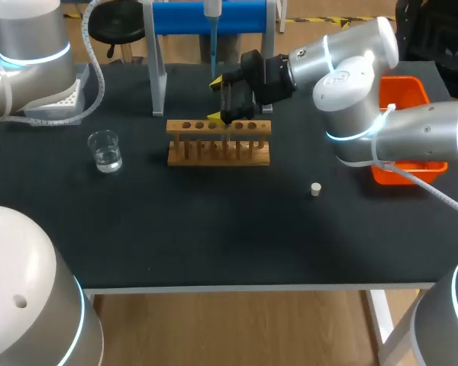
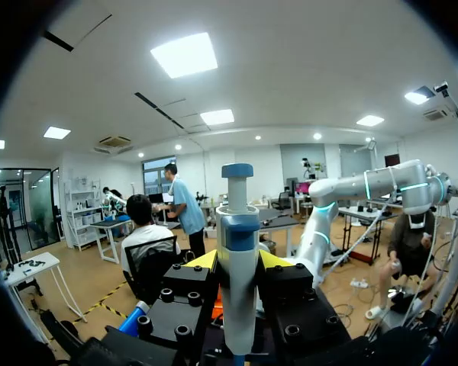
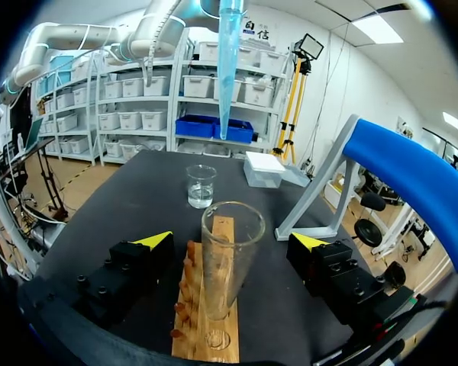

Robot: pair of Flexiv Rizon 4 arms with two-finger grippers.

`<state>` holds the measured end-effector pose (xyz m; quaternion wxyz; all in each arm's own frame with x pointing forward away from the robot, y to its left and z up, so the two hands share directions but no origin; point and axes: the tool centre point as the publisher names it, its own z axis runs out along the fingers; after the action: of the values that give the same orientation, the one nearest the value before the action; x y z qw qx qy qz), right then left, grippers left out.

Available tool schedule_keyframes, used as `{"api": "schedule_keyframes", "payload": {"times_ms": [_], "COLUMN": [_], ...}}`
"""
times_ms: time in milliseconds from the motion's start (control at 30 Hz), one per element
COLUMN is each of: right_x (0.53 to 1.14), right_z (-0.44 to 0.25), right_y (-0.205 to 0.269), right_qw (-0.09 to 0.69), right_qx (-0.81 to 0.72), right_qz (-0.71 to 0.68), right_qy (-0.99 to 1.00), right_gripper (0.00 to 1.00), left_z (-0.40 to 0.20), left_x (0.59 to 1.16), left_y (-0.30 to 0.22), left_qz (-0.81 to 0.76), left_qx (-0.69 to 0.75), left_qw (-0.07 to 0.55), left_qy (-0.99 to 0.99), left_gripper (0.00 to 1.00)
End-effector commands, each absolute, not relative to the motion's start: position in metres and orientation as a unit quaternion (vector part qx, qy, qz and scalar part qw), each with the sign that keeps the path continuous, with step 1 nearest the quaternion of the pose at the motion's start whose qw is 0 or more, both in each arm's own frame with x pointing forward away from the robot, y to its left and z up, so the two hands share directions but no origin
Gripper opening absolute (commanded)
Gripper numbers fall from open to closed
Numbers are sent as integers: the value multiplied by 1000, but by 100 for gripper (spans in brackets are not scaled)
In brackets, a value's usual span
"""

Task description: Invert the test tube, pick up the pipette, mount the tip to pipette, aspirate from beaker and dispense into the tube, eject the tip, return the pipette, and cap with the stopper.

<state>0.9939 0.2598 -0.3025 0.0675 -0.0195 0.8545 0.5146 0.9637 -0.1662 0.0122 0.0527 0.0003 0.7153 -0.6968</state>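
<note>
A clear test tube (image 3: 229, 259) stands upright, mouth up, in the wooden rack (image 1: 218, 142). My right gripper (image 3: 231, 240) is open around it, one yellow tip on each side and neither touching. In the head view this gripper (image 1: 217, 99) hovers over the rack's back edge and the tube shows faintly between its fingers. My left gripper (image 2: 238, 261) is shut on the pipette (image 2: 237, 221), held upright above the rack. The pipette's blue tip (image 1: 213, 53) points down behind the right gripper, and in the right wrist view the tip (image 3: 229, 61) hangs ahead of the tube. The beaker (image 1: 105, 150) holds water. The stopper (image 1: 315, 189) lies on the mat.
A white tip box (image 1: 57, 103) sits at the back left. The blue pipette stand (image 1: 214, 17) is behind the rack. An orange bin (image 1: 404, 91) stands at the right edge, under my right arm. Bare black mat stretches across the front.
</note>
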Motion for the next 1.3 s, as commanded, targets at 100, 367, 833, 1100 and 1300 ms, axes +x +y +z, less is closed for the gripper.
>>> {"api": "schedule_keyframes", "payload": {"times_ms": [100, 367, 833, 1100, 1300], "right_x": [995, 995, 995, 995, 995], "right_z": [-303, -303, -303, -303, -303], "right_y": [260, 260, 260, 260, 260], "right_qw": [66, 66, 66, 66, 66], "right_qx": [-20, -20, -20, -20, -20], "right_qz": [514, 514, 514, 514, 514], "right_qy": [855, 855, 855, 855, 855], "right_gripper": [100, 100, 100, 100, 100], "left_z": [13, 14, 11, 9, 5], "left_x": [965, 967, 972, 977, 981], "left_y": [-166, -169, -179, -181, -181], "left_qz": [-696, -697, -703, -705, -706], "left_qx": [1, 4, 2, 2, 2], "left_qw": [50, 47, 35, 27, 23], "left_qy": [716, 716, 711, 708, 708], "left_gripper": [0, 0, 0, 0, 0]}}
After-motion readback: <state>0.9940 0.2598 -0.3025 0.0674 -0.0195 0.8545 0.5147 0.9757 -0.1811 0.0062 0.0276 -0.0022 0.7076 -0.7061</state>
